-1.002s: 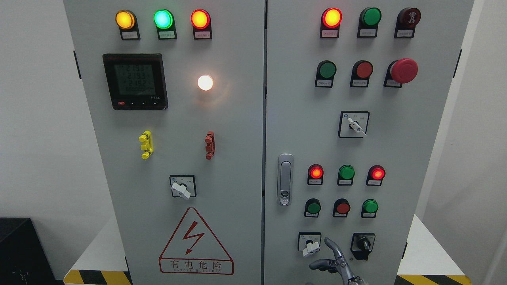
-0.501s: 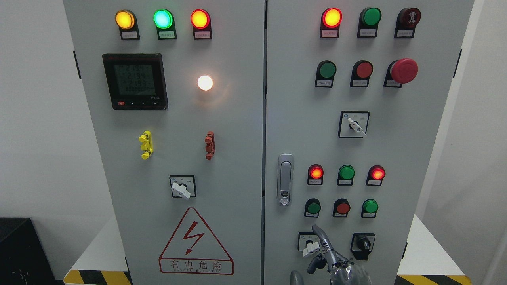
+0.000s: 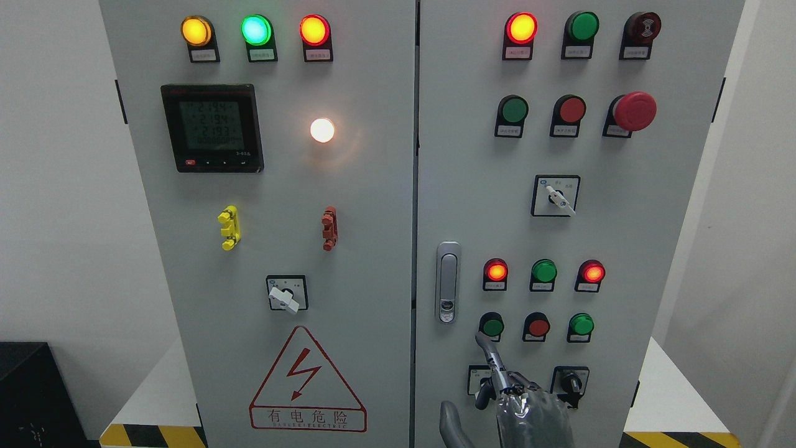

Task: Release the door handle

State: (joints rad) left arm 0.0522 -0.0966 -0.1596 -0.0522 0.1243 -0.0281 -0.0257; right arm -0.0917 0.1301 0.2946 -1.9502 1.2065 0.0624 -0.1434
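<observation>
— Item: warning sign (image 3: 308,381), left cabinet door (image 3: 367,186). Legend?
— Red triangle with lightning bolt; below it the characters 有电危险, with a line of small Latin capitals too fine to read.
— Item: digital meter (image 3: 212,128)?
— Three rows of digits, blurred, each beginning 219. Lamp and switch labels: illegible.

Bright, even light, sharp focus — only the white lamp (image 3: 322,130) flares with glare.

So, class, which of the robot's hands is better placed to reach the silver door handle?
Right: the right hand sits below and right of the silver door handle, not touching it; no left hand is in view.
</observation>
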